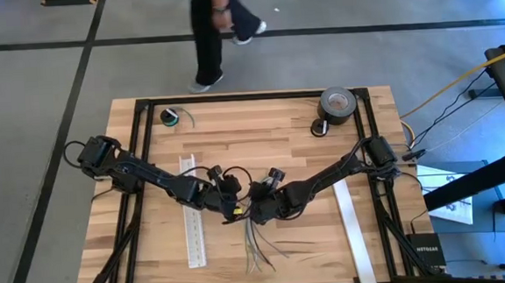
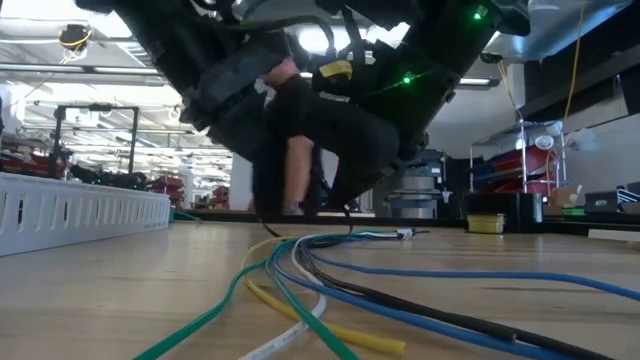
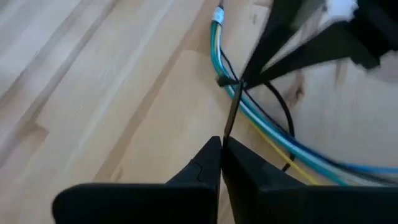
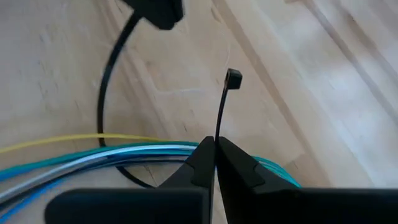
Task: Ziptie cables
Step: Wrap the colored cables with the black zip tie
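spanning the wooden table point(image 1: 154, 262), both dark arms reach inward and meet near the middle of its near half, over the cables point(image 1: 257, 246), whose loose ends fan out toward the near edge. a long white slotted strip point(image 1: 192, 217) lies toward the left edge and a second white strip point(image 1: 356, 232) toward the right; a tape roll point(image 1: 338, 104) sits at the far right corner. the left gripper point(image 3: 221, 144) is pinched shut on one black end of the ziptie point(image 3: 231, 109), which rises to the bundle where the other arm's fingers meet it. the right gripper point(image 4: 214, 144) is likewise clamped on the strip just below its small square head point(image 4: 234, 78), with the rest looping round under the wires. the step in hand looks like closing the loop around the bundle; the next move calls for steering the tail into the head's slot, then pulling it snug without letting wires slip out.
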Robot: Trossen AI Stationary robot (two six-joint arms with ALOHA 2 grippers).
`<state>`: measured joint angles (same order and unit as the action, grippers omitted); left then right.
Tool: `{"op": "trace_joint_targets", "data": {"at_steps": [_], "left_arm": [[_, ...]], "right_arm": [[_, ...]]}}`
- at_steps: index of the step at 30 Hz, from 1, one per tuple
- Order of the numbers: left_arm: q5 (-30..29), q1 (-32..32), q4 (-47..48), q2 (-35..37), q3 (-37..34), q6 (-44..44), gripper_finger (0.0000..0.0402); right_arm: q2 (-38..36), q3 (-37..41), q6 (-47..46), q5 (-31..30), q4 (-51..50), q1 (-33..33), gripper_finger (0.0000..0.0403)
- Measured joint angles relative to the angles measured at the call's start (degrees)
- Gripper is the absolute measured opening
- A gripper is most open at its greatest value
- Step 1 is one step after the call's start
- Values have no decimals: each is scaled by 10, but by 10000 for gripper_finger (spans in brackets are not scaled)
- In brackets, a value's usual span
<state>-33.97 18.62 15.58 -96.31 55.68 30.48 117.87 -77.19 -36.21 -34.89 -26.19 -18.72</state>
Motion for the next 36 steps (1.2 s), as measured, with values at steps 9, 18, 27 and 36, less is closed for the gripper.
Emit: {"op": "trace_joint_targets", "data": {"at_steps": [9,18,27,36], "left_arm": [[-1,-8,-80,0,-36,-57,0],[3,-8,-87,0,-36,-65,0],[3,-8,-86,0,-36,-65,0],[3,-6,-86,0,-36,-69,0]], "right_arm": [[0,0,-32,0,1,0,3],[-5,0,-43,18,-4,0,113],[-110,0,-24,32,-110,0,183],[-190,6,28,41,-272,-2,191]]}}
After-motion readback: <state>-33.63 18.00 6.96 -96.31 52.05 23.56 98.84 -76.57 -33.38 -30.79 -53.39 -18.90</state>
